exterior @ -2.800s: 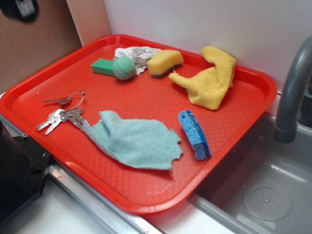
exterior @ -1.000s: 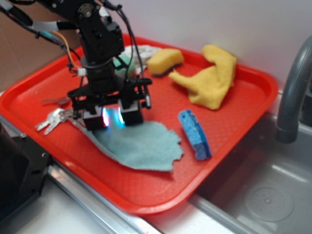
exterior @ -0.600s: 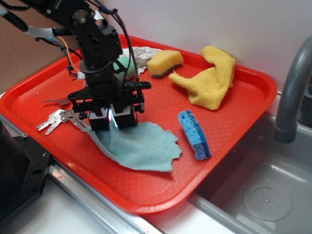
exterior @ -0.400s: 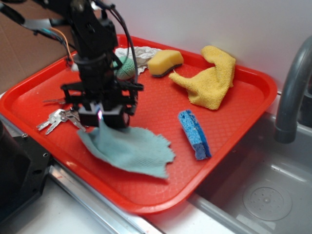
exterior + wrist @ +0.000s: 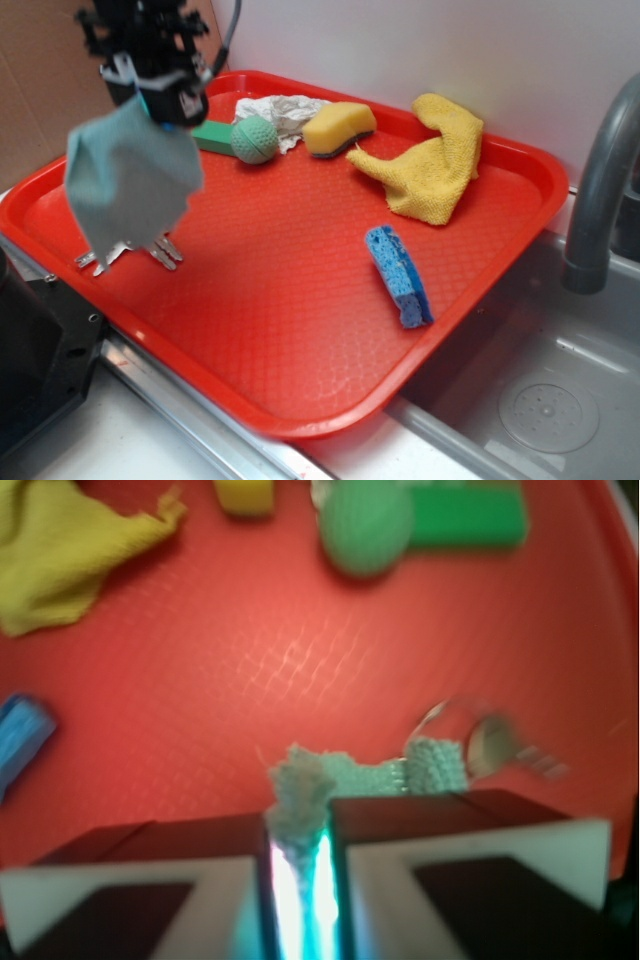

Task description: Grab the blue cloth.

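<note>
One blue cloth [image 5: 128, 180] – clamped, hanging – two sponges.

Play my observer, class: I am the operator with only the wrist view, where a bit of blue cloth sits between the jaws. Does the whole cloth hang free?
Observer: Yes. In the exterior view the blue cloth dangles whole from the shut jaws, seemingly clear of the red tray.
Operator: Anything beside the tray that I cannot see?
Observer: A metal sink with a grey faucet sits along the tray's edge farthest from the cloth.
</note>
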{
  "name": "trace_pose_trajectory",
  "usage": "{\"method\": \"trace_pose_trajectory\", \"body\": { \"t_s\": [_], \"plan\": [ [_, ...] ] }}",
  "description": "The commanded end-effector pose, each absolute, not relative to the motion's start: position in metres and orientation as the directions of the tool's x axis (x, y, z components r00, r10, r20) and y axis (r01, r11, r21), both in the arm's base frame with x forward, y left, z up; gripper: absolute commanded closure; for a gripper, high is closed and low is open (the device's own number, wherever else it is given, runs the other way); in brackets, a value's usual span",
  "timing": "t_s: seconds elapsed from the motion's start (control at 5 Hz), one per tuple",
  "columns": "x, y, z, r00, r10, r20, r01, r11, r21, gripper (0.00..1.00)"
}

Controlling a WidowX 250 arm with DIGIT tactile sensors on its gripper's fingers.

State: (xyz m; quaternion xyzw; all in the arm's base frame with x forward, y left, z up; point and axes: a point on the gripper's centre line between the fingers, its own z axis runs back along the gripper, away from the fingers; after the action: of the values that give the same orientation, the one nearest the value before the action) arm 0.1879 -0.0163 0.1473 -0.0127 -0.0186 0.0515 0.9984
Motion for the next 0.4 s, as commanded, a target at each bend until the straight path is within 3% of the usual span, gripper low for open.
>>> {"method": "trace_pose_trajectory", "body": {
  "t_s": [0.0,0.2],
  "plan": [
    [0.210,-0.006,0.238,0.983,-0.007,0.182,0.012,1.000,-0.027,1.00],
    [0.211,0.001,0.249,0.975,0.046,0.216,-0.039,0.999,-0.037,1.00]
  ]
}}
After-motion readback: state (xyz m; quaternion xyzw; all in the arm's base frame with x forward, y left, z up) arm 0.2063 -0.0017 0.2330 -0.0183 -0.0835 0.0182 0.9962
